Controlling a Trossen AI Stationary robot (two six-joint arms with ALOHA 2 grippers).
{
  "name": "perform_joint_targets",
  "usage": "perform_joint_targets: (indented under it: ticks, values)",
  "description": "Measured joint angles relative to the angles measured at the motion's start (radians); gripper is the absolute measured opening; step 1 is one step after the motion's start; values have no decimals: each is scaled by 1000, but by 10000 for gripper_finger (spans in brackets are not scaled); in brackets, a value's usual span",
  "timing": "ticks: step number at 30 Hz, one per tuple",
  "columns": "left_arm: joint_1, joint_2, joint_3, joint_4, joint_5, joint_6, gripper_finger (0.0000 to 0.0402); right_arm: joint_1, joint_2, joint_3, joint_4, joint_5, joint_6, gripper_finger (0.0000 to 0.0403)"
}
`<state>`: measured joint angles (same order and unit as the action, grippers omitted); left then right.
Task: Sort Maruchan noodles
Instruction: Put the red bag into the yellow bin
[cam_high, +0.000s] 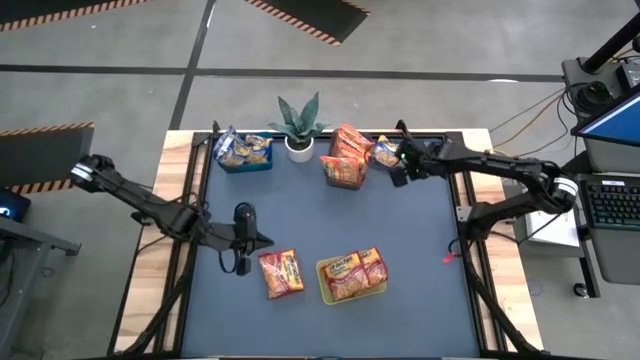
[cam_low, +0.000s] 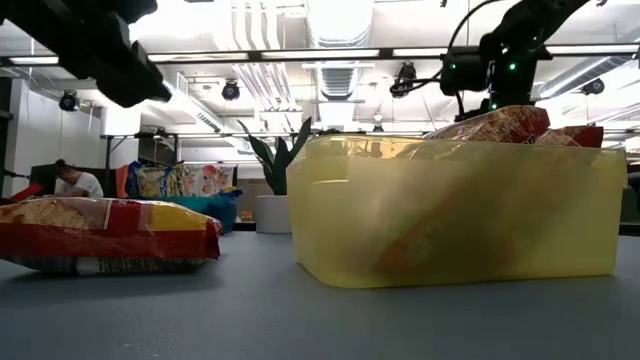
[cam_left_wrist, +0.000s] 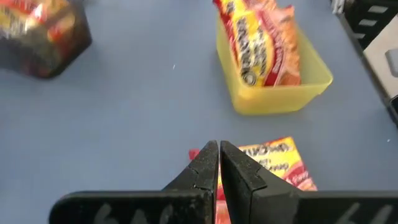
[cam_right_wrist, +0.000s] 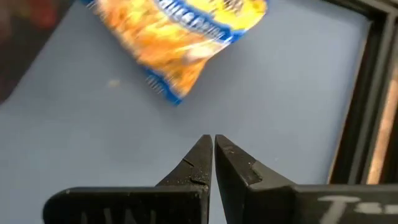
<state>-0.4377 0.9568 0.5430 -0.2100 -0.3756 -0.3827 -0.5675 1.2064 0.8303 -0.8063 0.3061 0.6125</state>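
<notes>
left pincer (cam_high: 243, 262), fingers pressed together and holding nothing, hangs near the worktop's (cam_high: 320, 230) front-left area, just beside a loose red-and-yellow packet (cam_high: 281, 273) lying flat on the blue surface; the left wrist view shows that packet (cam_left_wrist: 273, 163) directly beyond the closed fingertips. right pincer (cam_high: 398, 172), likewise pressed together and empty, sits near the back-right corner, just beside a yellow-and-blue packet (cam_high: 386, 151); in the right wrist view the same packet (cam_right_wrist: 186, 37) lies ahead of the tips on bare surface. outward from these: a yellow-green bin (cam_high: 352, 290) near the front edge, right of the loose packet, holds red-and-yellow packets (cam_high: 354, 270); a dark clear bin (cam_high: 345, 170) toward the back centre holds orange packets (cam_high: 350, 142); a blue bin (cam_high: 246, 160) at the back left holds yellow-and-blue packets (cam_high: 243, 147). a potted plant (cam_high: 298, 125) stands at the back edge between the blue and dark bins. handling, as judged: the packets look light, with thin, slick, crinkly film over a brittle noodle block; a hard squeeze across the middle would likely crack the contents, and a flat packet offers little to grip from above. the crimped end seam or a short edge seems the safest hold, with spread fingers closing gently there.
</notes>
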Motion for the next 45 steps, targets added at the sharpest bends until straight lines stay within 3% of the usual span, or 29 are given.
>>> perform_joint_targets:
  ticks: [7, 14, 18, 25, 33, 40, 45]
  values:
    - [0, 2, 0, -61, -8, -83, 0, -141, 0, 0, 70, -44, -62, 9]
    - [1, 62, -5, -62, -19, -170, 1, -139, 0, -23, 89, -48, -60, 9]
    - [1, 105, -8, -61, -9, -211, 24, -117, 0, -52, 90, -48, -31, 9]
    - [-2, 180, -27, -70, 16, -317, 118, -20, -15, -61, 94, -45, -2, 9]
    - [-40, 254, -93, -51, 45, -403, 222, 138, -94, -58, 222, -38, -5, 9]
    - [-48, 288, -142, 101, 64, -427, 235, 249, -120, -57, 366, -16, -59, 9]
    - [-53, 323, -167, 116, 70, -469, 231, 309, -120, -57, 501, -16, -146, 9]
